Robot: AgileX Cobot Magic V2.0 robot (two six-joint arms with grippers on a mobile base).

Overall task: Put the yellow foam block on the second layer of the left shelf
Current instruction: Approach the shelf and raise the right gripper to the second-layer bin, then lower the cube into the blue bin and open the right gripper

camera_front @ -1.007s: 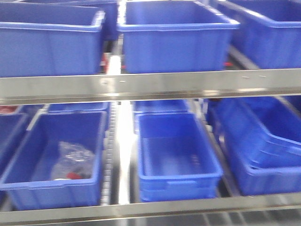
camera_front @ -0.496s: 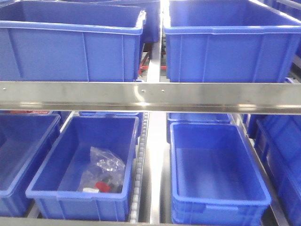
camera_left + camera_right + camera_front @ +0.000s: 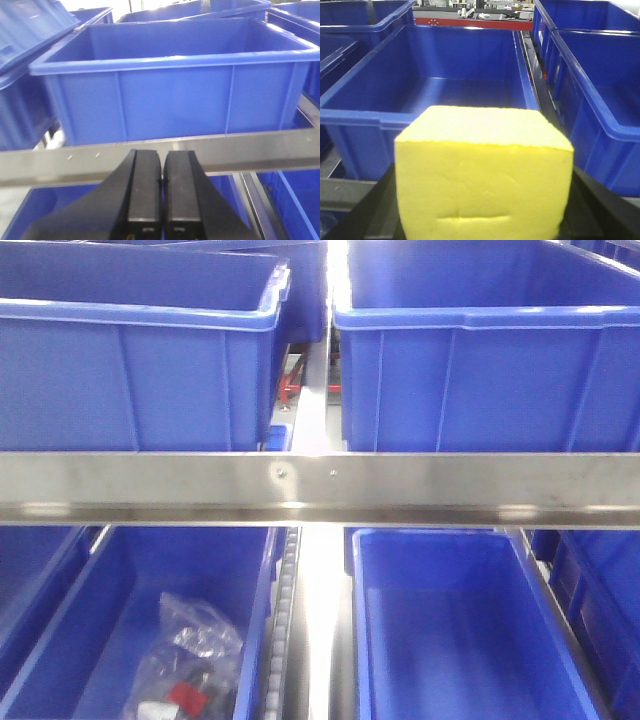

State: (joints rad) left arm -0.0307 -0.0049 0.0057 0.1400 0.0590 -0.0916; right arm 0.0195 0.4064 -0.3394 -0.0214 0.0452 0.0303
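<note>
Yellow foam block (image 3: 484,172) | clamped in right tool (image 3: 485,210) | before blue bin (image 3: 427,117)

A steel shelf rail (image 3: 320,487) crosses the front-facing view from 9 to 3 o'clock. On the upper layer sit 2 blue bins side by side, one at 10 o'clock (image 3: 140,365) and one at 2 o'clock (image 3: 480,370). On the layer below, a bin at 7 o'clock (image 3: 120,640) holds a clear plastic bag (image 3: 190,660); another bin lies at 5 o'clock (image 3: 450,640), with a roller track (image 3: 285,640) between them.
</note>
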